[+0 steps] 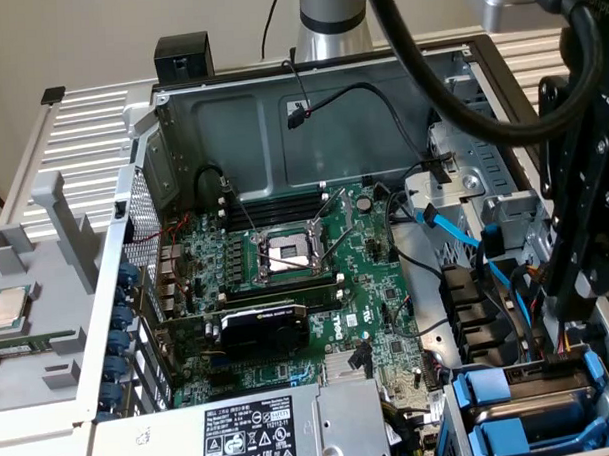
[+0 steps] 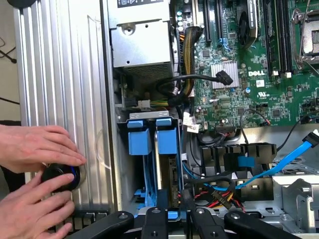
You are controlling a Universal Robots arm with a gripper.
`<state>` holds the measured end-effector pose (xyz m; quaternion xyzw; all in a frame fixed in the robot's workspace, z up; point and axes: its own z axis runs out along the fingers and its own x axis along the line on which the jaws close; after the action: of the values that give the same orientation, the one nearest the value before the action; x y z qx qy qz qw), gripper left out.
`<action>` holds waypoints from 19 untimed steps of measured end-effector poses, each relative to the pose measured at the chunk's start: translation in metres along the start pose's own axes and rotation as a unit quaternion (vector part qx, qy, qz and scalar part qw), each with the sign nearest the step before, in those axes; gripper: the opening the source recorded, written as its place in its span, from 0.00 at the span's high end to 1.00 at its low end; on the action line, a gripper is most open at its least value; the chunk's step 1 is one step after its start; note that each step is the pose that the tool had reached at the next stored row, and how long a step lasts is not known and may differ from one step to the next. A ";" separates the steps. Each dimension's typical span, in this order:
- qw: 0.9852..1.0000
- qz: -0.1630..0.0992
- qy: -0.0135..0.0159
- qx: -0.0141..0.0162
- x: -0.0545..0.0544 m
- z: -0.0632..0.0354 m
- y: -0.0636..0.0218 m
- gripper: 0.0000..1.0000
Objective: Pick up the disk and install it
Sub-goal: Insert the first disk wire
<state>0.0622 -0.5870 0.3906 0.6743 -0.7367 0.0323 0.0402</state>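
The disk (image 2: 167, 139) stands on edge in the drive bay (image 2: 149, 115) just beside the green motherboard (image 2: 249, 74), in the slot nearer the board. We read its long axis as running straight away from the gripper (image 2: 177, 219) toward the blue tab end. The gripper sits at the opposite end, in line with it. The jaws stand narrow, above the bay. We judge them hanging free rather than closed on the disk.

Materials: smooth blue moulded plastic carrier with a squared tab, and behind the tab a dull metal flank, flat and hard. A twin blue carrier (image 2: 139, 142) sits just beside the disk, on the side away from the motherboard. The bay walls are bare sheet steel.

A flat blue data cable (image 2: 259, 175) and black, red and yellow power leads (image 2: 219, 191) bunch between bay and motherboard.

Well apart from the motherboard is the ribbed grey case panel (image 2: 60, 74). There a person's hand (image 2: 35, 147) and the other hand (image 2: 25, 209) rest on a round black knob (image 2: 60, 177) with a blue ring.
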 end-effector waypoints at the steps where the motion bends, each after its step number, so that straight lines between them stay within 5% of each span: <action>1: 1.000 0.000 0.000 0.000 0.000 0.0000 0.0000 0.75; 9: 1.000 0.000 0.001 0.000 -0.003 -0.0005 0.0003 0.75; 13: 1.000 0.000 0.001 0.001 -0.013 -0.0017 0.0014 0.67; 19: 1.000 0.000 0.001 0.002 -0.026 -0.0188 0.0058 0.67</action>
<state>0.0591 -0.5585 0.4066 0.6742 -0.7367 0.0343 0.0397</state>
